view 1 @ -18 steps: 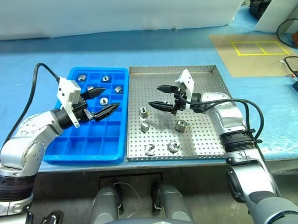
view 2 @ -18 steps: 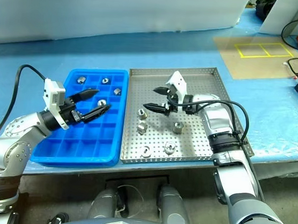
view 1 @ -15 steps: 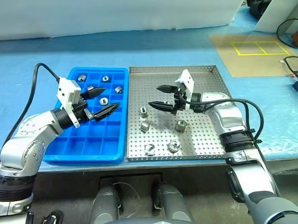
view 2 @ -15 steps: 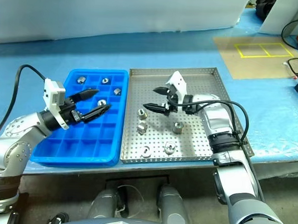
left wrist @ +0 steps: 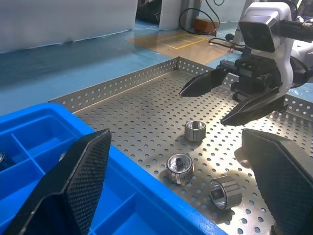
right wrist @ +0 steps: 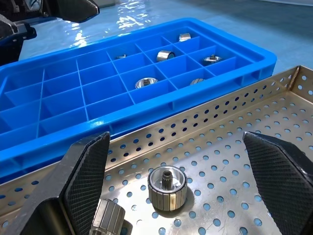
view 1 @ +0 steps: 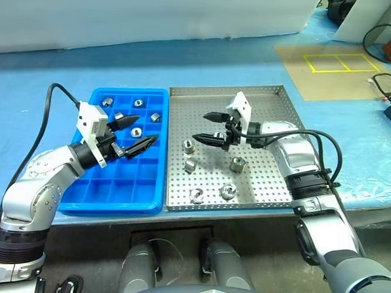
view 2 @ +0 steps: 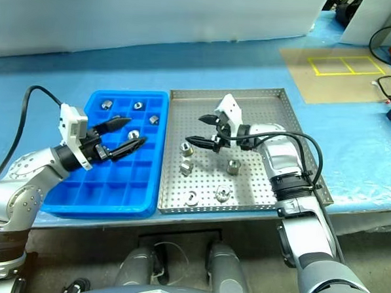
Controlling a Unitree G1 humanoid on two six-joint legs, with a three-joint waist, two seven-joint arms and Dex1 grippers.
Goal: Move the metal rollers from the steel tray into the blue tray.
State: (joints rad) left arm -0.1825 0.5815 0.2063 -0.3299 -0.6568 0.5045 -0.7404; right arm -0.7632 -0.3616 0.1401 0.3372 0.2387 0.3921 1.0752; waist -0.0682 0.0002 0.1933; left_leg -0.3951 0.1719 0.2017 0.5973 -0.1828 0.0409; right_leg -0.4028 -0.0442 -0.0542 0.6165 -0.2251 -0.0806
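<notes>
The steel tray (view 1: pixel 266 183) lies right of the blue tray (view 1: pixel 115 182). Several metal rollers rest loose on its perforated floor, among them one at the left (view 1: pixel 189 145), one beside it (view 1: pixel 190 164) and one in the middle (view 1: pixel 238 164). My right gripper (view 1: pixel 200 126) hovers open, pointing left, just above the leftmost roller (right wrist: pixel 167 188), with nothing held. Above the blue tray's right half my left gripper (view 1: pixel 146 129) stands open and empty. Several rollers lie in the blue tray's far compartments, such as one (view 1: pixel 136 132) near the left fingertips.
Both trays sit near the front edge of a blue-covered table. At the far right are a brown mat with yellow tape squares (view 1: pixel 337 62) and black cables (view 1: pixel 385 38). A white panel (view 1: pixel 156 13) stands behind the table.
My right gripper has edged slightly left over the steel tray. The left arm has kept still, and no roller has moved.
</notes>
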